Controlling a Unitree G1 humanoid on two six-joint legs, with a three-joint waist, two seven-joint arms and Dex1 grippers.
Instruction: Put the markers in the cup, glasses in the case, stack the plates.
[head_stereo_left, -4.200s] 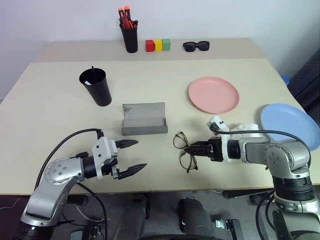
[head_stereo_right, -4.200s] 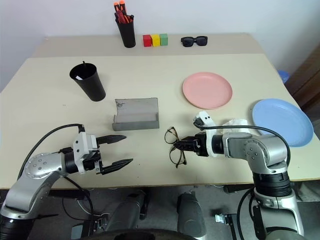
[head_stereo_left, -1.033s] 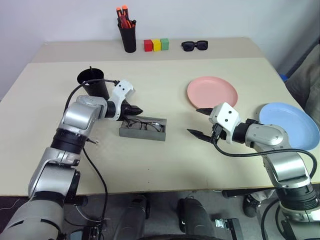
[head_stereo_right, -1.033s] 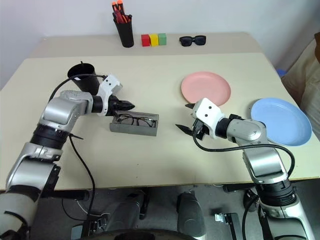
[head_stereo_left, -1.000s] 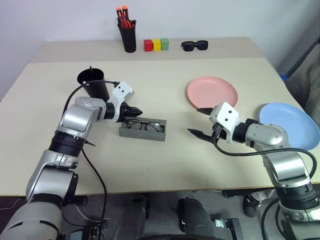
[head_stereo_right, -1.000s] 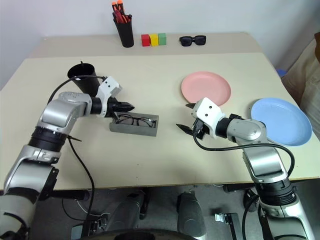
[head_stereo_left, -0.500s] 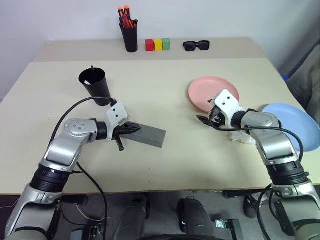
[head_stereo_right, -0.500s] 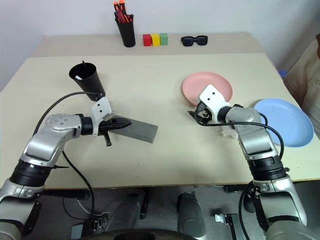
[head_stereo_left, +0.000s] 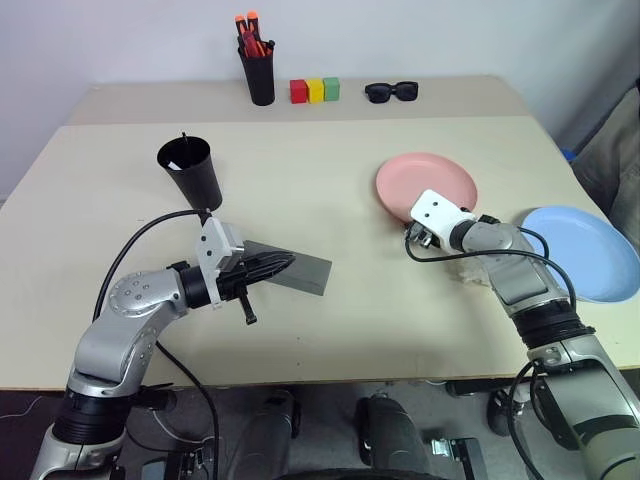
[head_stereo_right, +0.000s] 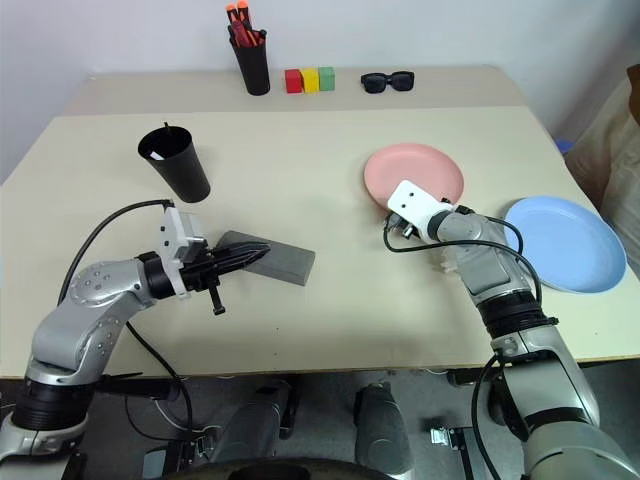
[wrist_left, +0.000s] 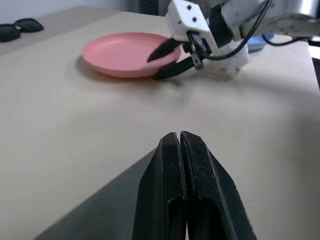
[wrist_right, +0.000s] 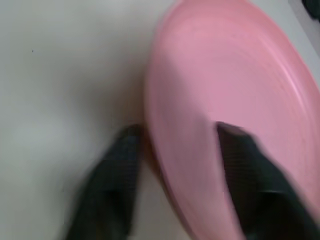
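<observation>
1. Pink plate (head_stereo_left: 425, 186) lies flat on the beige table (head_stereo_left: 330, 320), on the robot's right half. Its near rim sits between the two black fingers of the right gripper (wrist_left: 172, 60).
2. Right gripper fingers (wrist_right: 112, 185) straddle that rim, one below the edge next to the table and one over the plate's upper surface. A gap shows between each finger and the rim, so whether they have clamped the plate cannot be told.
3. Light blue plate (head_stereo_left: 583, 252) lies flat near the table's right edge, well apart from the pink plate, with the right forearm between them.
4. Grey case (head_stereo_left: 290, 268) lies closed on the table, left of centre. The glasses do not show.
5. Left gripper (head_stereo_right: 240, 257) has its fingers pressed together with nothing between them. The tips reach over the middle of the case; contact cannot be told.
6. Black cup (head_stereo_left: 191, 172) stands upright behind the left gripper, apart from the case. A thin dark rod rises at its rim and something white shows inside.
7. Along the table's far edge stand a narrower black pen holder (head_stereo_left: 260, 72) with orange-capped pens, then red, yellow and green blocks (head_stereo_left: 316, 90), then black sunglasses (head_stereo_left: 391, 92).
</observation>
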